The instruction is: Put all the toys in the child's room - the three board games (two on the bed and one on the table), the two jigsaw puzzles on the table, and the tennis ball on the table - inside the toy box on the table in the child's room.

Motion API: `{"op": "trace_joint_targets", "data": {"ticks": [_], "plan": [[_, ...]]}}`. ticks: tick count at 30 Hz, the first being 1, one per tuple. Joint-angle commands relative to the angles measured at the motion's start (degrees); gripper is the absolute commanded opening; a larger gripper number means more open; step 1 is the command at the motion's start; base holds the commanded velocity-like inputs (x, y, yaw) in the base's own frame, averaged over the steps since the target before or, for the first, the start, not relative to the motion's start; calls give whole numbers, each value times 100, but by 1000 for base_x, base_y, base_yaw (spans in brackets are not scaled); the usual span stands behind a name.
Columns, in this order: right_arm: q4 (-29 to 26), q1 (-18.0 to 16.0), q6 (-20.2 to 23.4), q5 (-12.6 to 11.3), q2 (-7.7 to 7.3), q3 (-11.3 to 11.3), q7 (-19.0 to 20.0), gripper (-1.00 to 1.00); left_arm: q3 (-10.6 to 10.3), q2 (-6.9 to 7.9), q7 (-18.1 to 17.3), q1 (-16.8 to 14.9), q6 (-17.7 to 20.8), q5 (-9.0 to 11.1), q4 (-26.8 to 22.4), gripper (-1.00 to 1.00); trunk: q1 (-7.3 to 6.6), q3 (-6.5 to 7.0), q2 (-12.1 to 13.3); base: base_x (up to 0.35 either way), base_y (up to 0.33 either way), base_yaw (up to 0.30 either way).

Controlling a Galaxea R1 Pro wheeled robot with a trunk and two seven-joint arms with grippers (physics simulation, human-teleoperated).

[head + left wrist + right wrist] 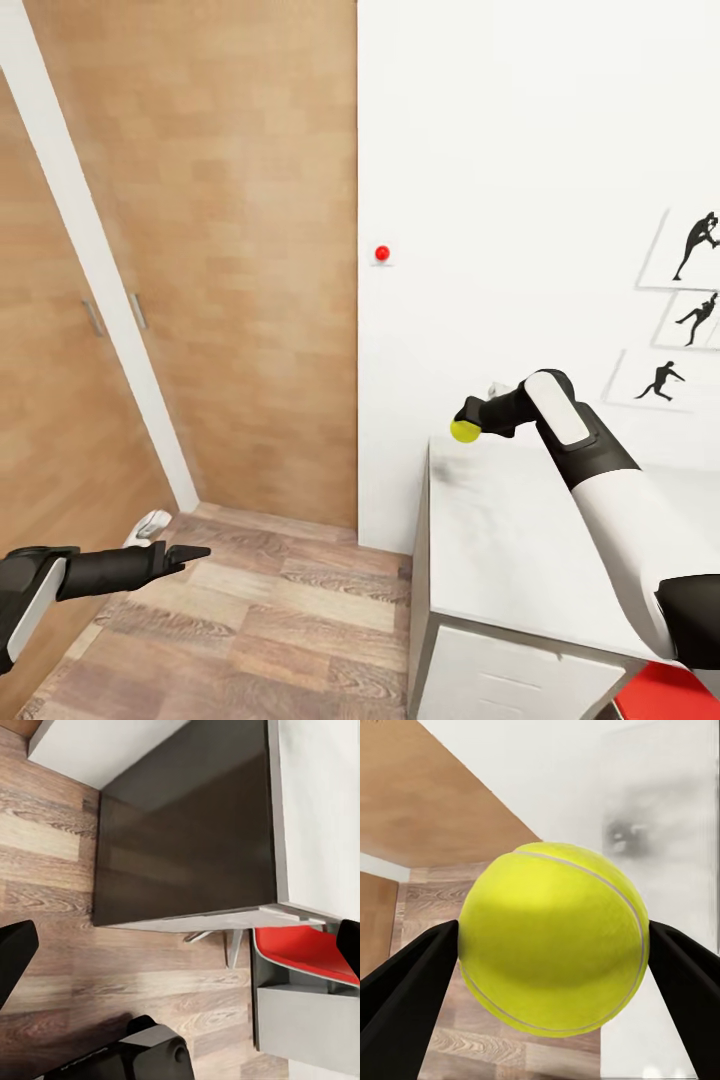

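The yellow-green tennis ball is held in my right gripper, which is shut on it with a black finger on each side. It hangs just above the far left corner of the light grey table. My left gripper is low at the left over the wood floor, open and holding nothing. The toy box, board games, jigsaw puzzles and bed are out of view.
Wooden wardrobe doors fill the left, meeting a white wall with a small red knob and black silhouette pictures. White drawers sit under the table. A red chair stands at the lower right. Plank floor lies between.
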Motion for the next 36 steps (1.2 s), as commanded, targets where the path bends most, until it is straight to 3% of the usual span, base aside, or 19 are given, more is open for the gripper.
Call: {"op": "trace_joint_targets", "data": {"ticks": [1, 15, 36], "plan": [[-4, -7, 1, -60, -7, 20, -60, -100, 6, 0, -21, -4, 23, -7, -2, 100, 4, -5, -13, -25, 0, -130], [3, 1, -7, -51, 1, 23, -60, -100, 7, 1, -23, -4, 19, -7, -2, 100, 4, 56, -13, -3, 0, -105], [6, 1, 1, -56, 2, 9, -60, -100, 6, -4, -22, -4, 14, -7, -2, 100, 4, -116, -13, 0, 0, -87]]}}
